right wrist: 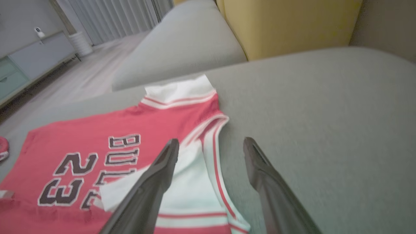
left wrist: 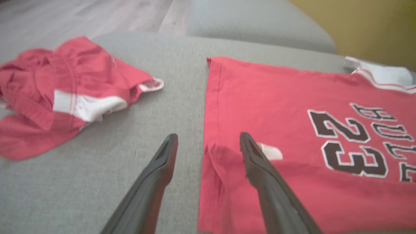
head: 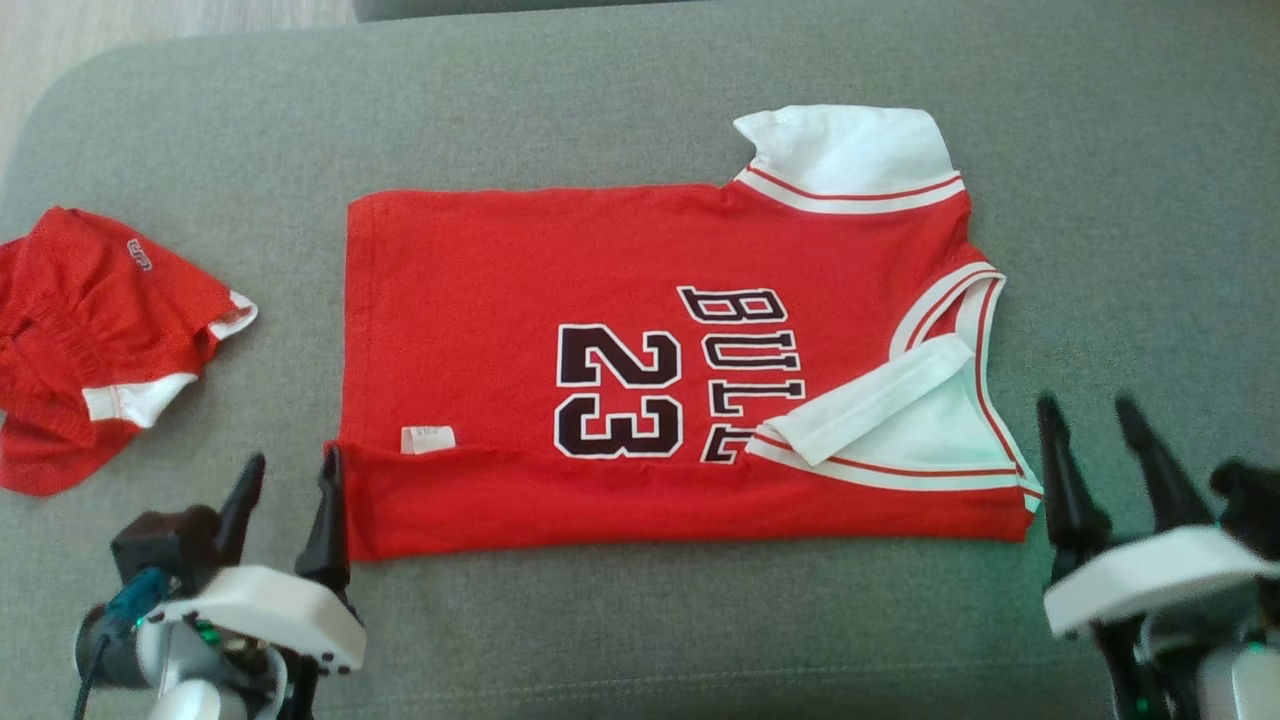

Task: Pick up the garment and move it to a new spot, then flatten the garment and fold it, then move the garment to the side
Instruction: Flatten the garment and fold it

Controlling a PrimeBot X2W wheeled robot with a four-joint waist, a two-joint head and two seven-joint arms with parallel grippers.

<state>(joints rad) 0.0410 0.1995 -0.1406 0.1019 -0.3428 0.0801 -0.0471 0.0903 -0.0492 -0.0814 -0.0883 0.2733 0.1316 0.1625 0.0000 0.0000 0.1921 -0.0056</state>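
The garment (head: 560,280) is a red jersey with white trim and the number 23. It lies flat on the grey couch cushion (head: 640,620), with its near long edge folded over in a strip along the front. My left gripper (head: 290,475) stands open at the jersey's near left corner, one finger over the cloth (left wrist: 292,201), nothing held. At the near right corner, by the white collar (right wrist: 191,195), my right gripper (head: 1095,420) is open too and holds nothing.
A crumpled pair of red shorts (head: 90,340) with white trim lies at the cushion's left end. Beyond the cushion are a second grey cushion (right wrist: 182,42), a yellow one (right wrist: 286,22) and wooden floor (head: 150,30).
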